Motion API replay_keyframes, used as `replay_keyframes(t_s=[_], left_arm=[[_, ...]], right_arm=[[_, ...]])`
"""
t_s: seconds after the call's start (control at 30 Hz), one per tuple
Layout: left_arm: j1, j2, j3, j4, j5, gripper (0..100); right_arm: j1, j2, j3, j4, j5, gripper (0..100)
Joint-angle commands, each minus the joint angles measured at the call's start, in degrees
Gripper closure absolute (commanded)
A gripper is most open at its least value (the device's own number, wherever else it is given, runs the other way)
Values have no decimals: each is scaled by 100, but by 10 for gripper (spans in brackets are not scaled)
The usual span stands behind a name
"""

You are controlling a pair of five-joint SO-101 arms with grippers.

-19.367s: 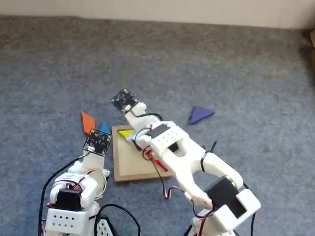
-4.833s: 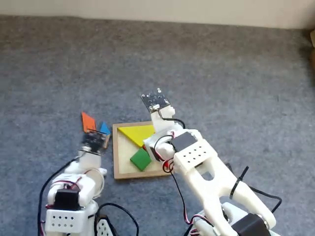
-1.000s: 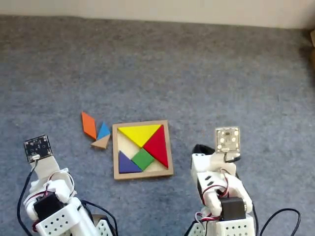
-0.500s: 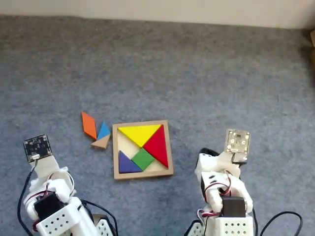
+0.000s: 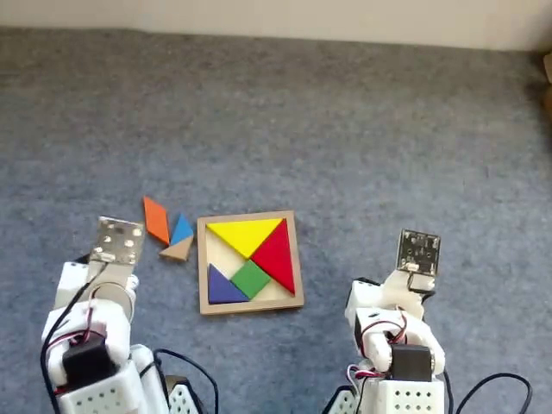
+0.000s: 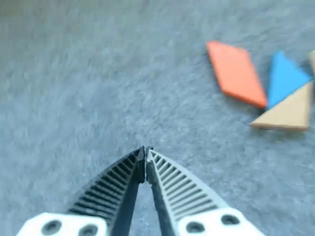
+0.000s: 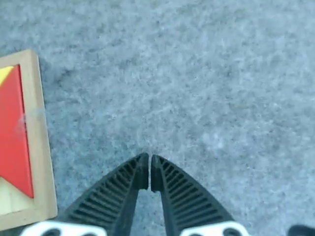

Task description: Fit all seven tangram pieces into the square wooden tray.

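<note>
Progress: 4 of 7 pcs seated in tray [image 5: 202,263], which lies on table between the arms: yellow triangle [image 5: 243,235], red triangle [image 5: 276,259], green square [image 5: 251,278], purple triangle [image 5: 222,289]; 3 pcs left outside, just beside tray's left edge: orange parallelogram [image 5: 156,219], blue triangle [image 5: 181,229], tan triangle [image 5: 178,250]; parallelogram long axis runs approx. near-far, near end angled toward tray; left claw [image 6: 146,152] and right claw [image 7: 149,162] both pinched closed, empty.

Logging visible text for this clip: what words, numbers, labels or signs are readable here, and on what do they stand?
No readable text in any view.
Wooden tray: plain wood, no print.
Coloured pieces: plain faces, no marks, both in the tray and beside it.
Circuit board on the left arm and the one on the right arm: any print too small to read.
</note>
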Motion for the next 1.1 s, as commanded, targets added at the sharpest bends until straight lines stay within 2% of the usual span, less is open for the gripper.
replay_keyframes(t_s=[0.0, 0.17, 0.4, 0.63, 0.8, 1.07], left_arm=[[655, -57, -1121, 615, -35, 951], [796, 1446, -1464, 633, -79, 945], [1323, 3169, -2070, 624, -255, 873], [1429, 4409, -2299, -413, -229, 870], [1402, 5305, -2466, -1011, 396, 870], [1437, 6791, -3389, -1011, 1635, 869]], right_arm=[[75, -119, 629, 31, -62, 979], [233, -127, 629, 224, -53, 979], [286, -136, 629, 198, -53, 979], [295, -136, 637, 198, -53, 979], [295, -136, 637, 189, -53, 979], [295, -136, 637, 189, -53, 979]])
